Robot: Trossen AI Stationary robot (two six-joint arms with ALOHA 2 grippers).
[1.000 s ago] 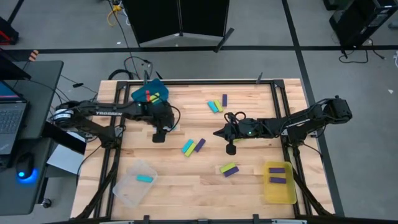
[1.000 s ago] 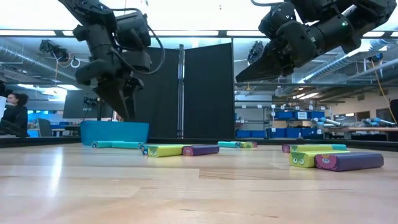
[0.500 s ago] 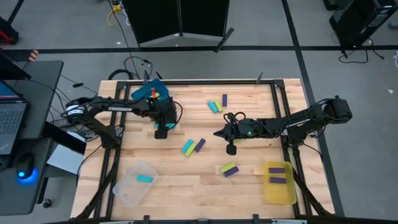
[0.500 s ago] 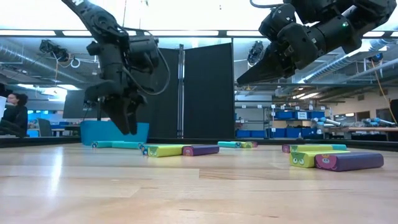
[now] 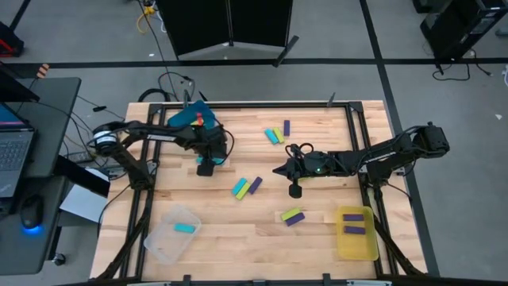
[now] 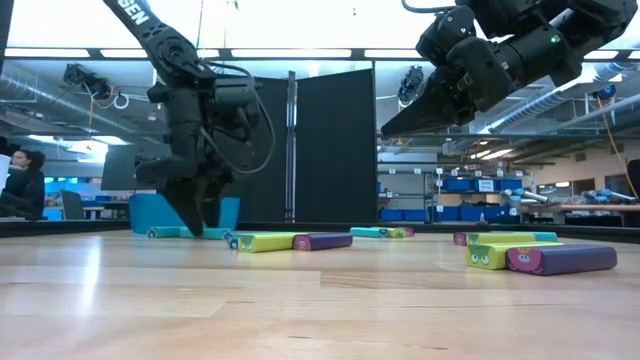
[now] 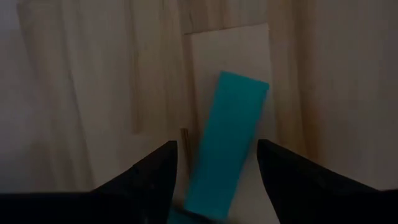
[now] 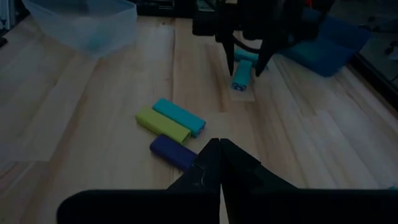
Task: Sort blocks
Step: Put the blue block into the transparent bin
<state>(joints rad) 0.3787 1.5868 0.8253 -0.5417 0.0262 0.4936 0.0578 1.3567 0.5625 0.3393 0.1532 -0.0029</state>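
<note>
The left gripper (image 7: 214, 163) stands wide astride a cyan block (image 7: 226, 140), whose long axis runs straight ahead between the fingers (image 7: 155, 168). Bare wood lies either side. The right gripper (image 8: 219, 151) hovers shut, well apart.

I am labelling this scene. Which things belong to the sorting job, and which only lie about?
Job: blocks, e.g. cyan block between the open left jaws; blue bin; clear bin; yellow bin.

Lying about: laptop, black screen, cables.
</note>
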